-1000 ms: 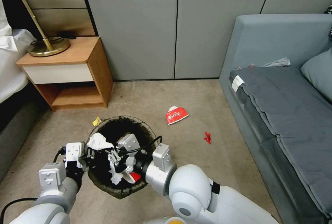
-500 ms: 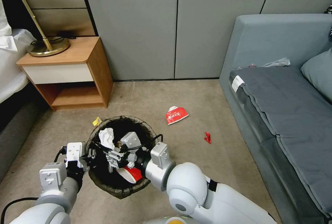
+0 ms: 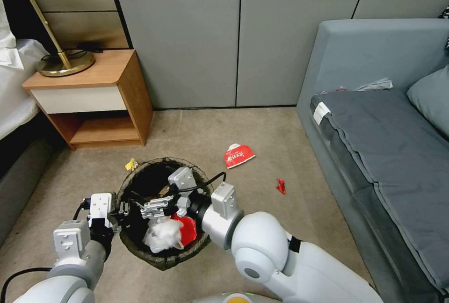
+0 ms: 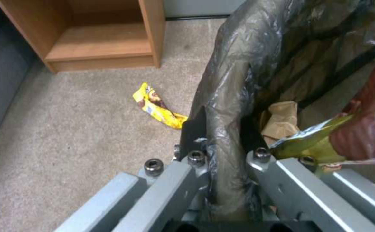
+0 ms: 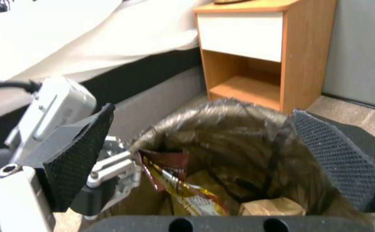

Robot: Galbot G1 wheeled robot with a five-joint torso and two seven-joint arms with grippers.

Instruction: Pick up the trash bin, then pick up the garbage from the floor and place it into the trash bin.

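Observation:
The trash bin (image 3: 140,247) with its dark bag liner stands in front of me. My left gripper (image 3: 124,209) is shut on its rim (image 4: 228,141). Over the bin's mouth my right gripper (image 3: 152,207) hangs open, pads (image 5: 82,154) wide apart and nothing between them. Inside the bin lie crumpled white paper (image 3: 163,235), a red carton (image 3: 188,229), a brown paper bag (image 5: 273,206) and a snack wrapper (image 5: 179,187). On the carpet lie other garbage: a red-and-white carton (image 3: 238,155), a small red scrap (image 3: 280,186) and a yellow wrapper (image 3: 131,164) (image 4: 157,108).
A wooden nightstand (image 3: 93,102) with a brass lamp (image 3: 65,62) stands at the back left, a bed (image 3: 11,97) beside it. A grey sofa (image 3: 383,144) runs along the right. Grey wall panels (image 3: 234,36) close the back. Open carpet lies between bin and sofa.
The crumpled white paper left my right gripper and dropped to the bottom of the bin. The right gripper opened and drew back a little. The left gripper kept its hold on the rim.

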